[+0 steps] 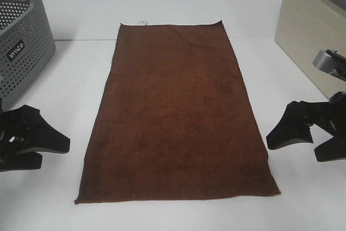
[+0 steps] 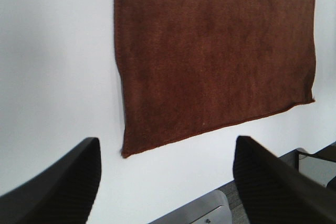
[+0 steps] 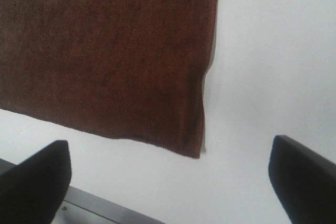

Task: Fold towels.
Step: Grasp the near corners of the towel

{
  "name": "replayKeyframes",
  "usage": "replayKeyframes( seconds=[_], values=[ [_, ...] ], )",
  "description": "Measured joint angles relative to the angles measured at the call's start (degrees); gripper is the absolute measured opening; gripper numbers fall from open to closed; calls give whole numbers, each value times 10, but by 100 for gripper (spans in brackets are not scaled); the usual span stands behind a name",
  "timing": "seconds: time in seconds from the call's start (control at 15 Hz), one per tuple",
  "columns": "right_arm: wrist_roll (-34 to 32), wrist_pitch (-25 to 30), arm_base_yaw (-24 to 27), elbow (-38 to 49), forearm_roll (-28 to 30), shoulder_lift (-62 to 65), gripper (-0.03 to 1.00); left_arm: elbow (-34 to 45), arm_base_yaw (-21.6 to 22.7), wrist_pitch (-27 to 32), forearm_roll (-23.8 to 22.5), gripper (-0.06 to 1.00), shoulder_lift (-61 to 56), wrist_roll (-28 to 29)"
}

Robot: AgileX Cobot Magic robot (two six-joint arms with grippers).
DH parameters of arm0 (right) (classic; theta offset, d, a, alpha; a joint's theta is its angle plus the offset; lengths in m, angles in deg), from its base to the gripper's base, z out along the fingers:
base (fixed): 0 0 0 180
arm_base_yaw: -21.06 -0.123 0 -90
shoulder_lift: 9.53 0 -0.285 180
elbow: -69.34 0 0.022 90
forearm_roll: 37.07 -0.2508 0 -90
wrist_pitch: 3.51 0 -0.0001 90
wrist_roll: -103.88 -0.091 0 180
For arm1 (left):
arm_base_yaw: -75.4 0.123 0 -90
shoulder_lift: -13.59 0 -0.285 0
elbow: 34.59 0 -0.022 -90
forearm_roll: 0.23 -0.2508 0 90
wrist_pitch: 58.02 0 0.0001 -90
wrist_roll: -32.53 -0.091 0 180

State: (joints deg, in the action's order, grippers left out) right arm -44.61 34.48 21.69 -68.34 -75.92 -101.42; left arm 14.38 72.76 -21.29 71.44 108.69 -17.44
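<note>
The dark reddish-brown rectangular terry-cloth towel (image 1: pixel 178 112) is lying flat on the white table (image 1: pixel 65 79) between our left tool (image 1: pixel 54 154) and right tool (image 1: pixel 292 152), both standing open and empty. We are judging it soft, light and limp; we are choosing its near corners for pinching.

The dark reddish-brown rectangular terry-cloth towel (image 1: pixel 175 112) lay flat on the white worktop (image 1: pixel 65 79), between the left gripper (image 1: pixel 54 153) and right gripper (image 1: pixel 292 151); a grey perforated plastic basket (image 1: pixel 24 47) stood behind-left, a beige box (image 1: pixel 305 36) behind-right.
</note>
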Motion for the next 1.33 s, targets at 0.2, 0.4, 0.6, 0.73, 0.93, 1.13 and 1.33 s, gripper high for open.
replayKeyframes(
  seconds=[0.2, 0.4, 0.6, 0.73, 0.93, 1.13, 1.33],
  values=[
    [33, -5, 0, -11, -28, -64, 94, -2, -38, -32, 96, 66, 71, -103],
    [87, -6, 0, -11, -78, -112, 92, -23, -71, -56, 127, 66, 129, -125],
    [148, -10, 0, -11, -138, -154, 85, -46, -73, -58, 147, 66, 168, -126],
    [182, -17, 0, -11, -173, -175, 78, -58, -85, -59, 153, 66, 183, -127],
    [211, -25, 0, -25, -198, -196, 73, -80, -96, -51, 161, 65, 211, -127],
    [211, -21, 0, -47, -200, -219, 72, -97, -98, -42, 166, 52, 231, -127],
    [211, -14, -13, -49, -203, -229, 68, -99, -98, -43, 166, 43, 238, -127]
  ],
)
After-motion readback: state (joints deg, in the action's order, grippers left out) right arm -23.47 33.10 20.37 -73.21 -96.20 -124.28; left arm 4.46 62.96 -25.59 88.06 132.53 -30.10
